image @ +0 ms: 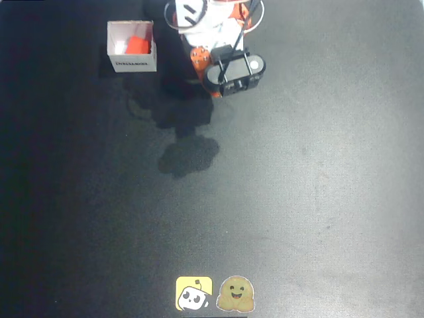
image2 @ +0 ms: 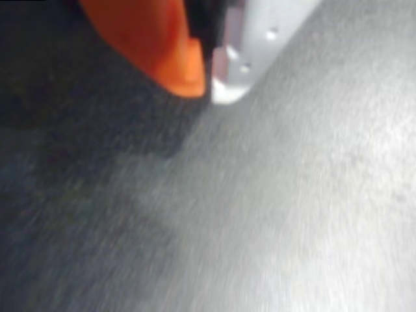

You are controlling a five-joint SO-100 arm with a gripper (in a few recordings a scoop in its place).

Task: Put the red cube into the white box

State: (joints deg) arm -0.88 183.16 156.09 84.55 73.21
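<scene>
Black matting is filling the table [image: 318, 185], and the arm is sitting folded at the top edge. White box [image: 132, 46] is resting just left of it, holding the red cube [image: 138, 45] inside. Gripper [image2: 208, 81] is showing fingertips pressed together, empty. That cube is looking light, stiff and matte, easiest pinched across opposite flat faces.

Small square white cardboard box [image: 132, 55], open-topped and upright, at the table's eleven o'clock in the overhead view, dark printed text on its six o'clock outer wall. Small bright red-orange cube [image: 137, 46] inside, resting toward the box's three o'clock wall.
</scene>
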